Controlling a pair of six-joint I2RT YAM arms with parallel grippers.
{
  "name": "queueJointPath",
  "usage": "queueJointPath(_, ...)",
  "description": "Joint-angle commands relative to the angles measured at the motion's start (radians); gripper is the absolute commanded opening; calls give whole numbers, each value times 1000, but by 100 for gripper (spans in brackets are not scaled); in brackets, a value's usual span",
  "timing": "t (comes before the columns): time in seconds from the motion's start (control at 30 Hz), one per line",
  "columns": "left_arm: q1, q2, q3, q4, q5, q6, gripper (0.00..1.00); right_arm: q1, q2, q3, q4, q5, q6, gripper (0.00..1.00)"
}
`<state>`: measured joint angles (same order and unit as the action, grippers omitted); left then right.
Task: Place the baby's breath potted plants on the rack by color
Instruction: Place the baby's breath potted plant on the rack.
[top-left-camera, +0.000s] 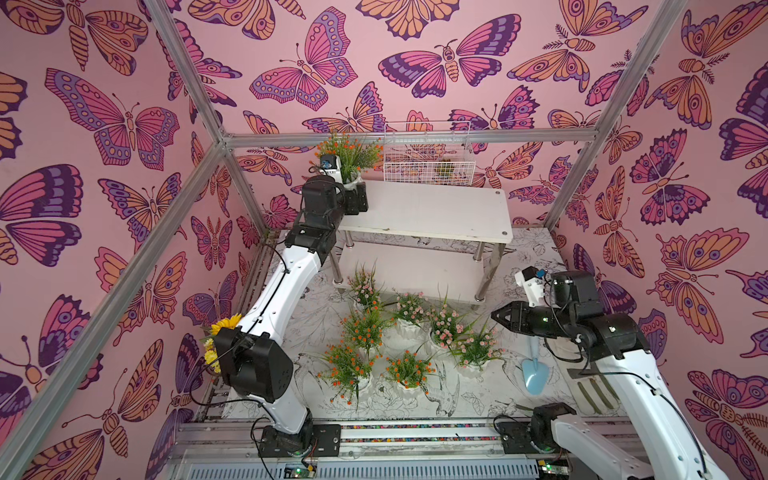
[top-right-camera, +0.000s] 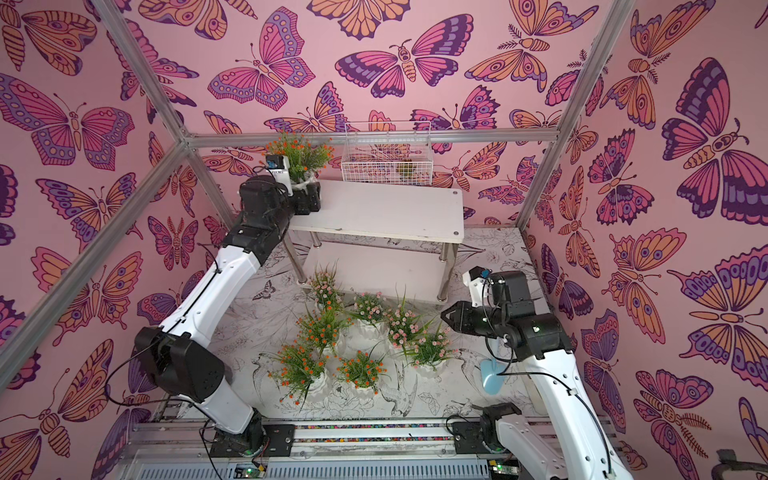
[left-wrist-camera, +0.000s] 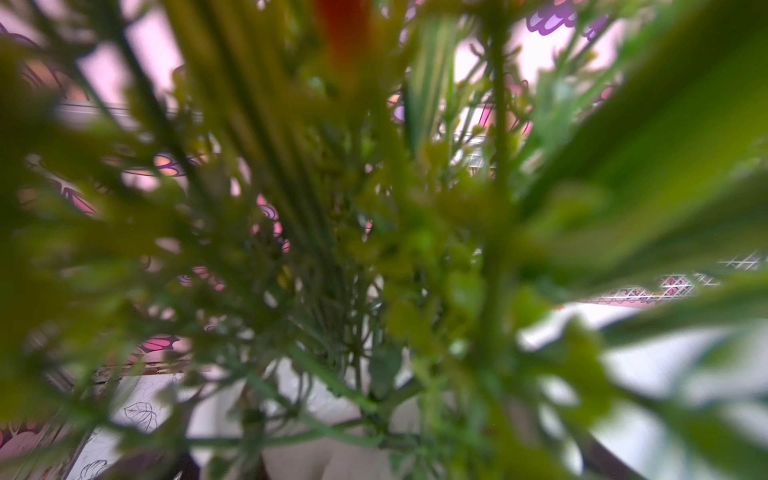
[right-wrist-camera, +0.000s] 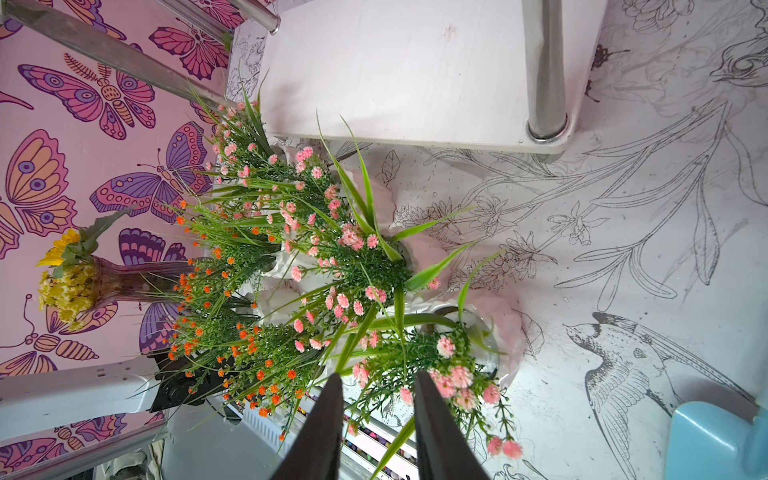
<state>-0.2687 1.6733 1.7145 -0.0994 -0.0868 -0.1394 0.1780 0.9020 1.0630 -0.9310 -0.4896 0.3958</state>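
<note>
The white two-tier rack (top-left-camera: 436, 212) (top-right-camera: 382, 212) stands at the back of the table. One orange baby's breath plant (top-left-camera: 349, 153) (top-right-camera: 299, 153) stands on the back left corner of its top board. My left gripper (top-left-camera: 353, 187) (top-right-camera: 305, 187) reaches round its white pot (left-wrist-camera: 332, 457) with jaws wide. Blurred sprigs fill the left wrist view. In front of the rack, three orange plants (top-left-camera: 365, 326) (top-left-camera: 345, 365) (top-left-camera: 409, 368) and several pink plants (top-left-camera: 446, 324) (right-wrist-camera: 353, 249) stand on the table. My right gripper (top-left-camera: 494, 316) (right-wrist-camera: 378, 376) hovers beside the nearest pink plant (top-left-camera: 478, 349), slightly open and holding nothing.
A white wire basket (top-left-camera: 428, 153) stands behind the rack. A sunflower vase (top-left-camera: 224, 328) (right-wrist-camera: 70, 278) sits at the table's left edge behind my left arm. A light blue scoop (top-left-camera: 534, 374) (right-wrist-camera: 715, 440) lies under my right arm. The rack's lower board (top-left-camera: 415, 270) is bare.
</note>
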Motion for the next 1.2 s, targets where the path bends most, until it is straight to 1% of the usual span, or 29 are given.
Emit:
queueJointPath(0.0,5,8,29,64,38,-3,41,-1,-7,1,-2,16,7,31)
queueJointPath(0.03,6,9,29,62,39,-3,42,-2,-4,1,-2,14,7,31)
queueJointPath(0.1,6,11,29,62,39,0,49,-1,-3,3,-2,13,5,31)
queueJointPath(0.23,5,17,36,59,46,6,84,-2,-3,3,1,13,6,32)
queueJointPath(0.27,5,19,38,57,54,8,90,-1,-3,2,1,14,5,32)
queueJointPath(0.37,5,22,38,56,62,9,100,-1,-3,2,3,14,6,32)
queueJointPath(0.9,5,-42,32,34,106,72,100,-2,0,-5,20,9,9,37)
queueJointPath(0.97,5,-41,38,25,122,80,100,-1,0,-7,23,7,9,39)
queueJointPath(1.13,5,-39,50,15,154,99,100,-1,-4,-5,21,8,9,48)
queueJointPath(1.17,5,-38,50,15,156,101,100,-1,-4,-5,20,9,8,49)
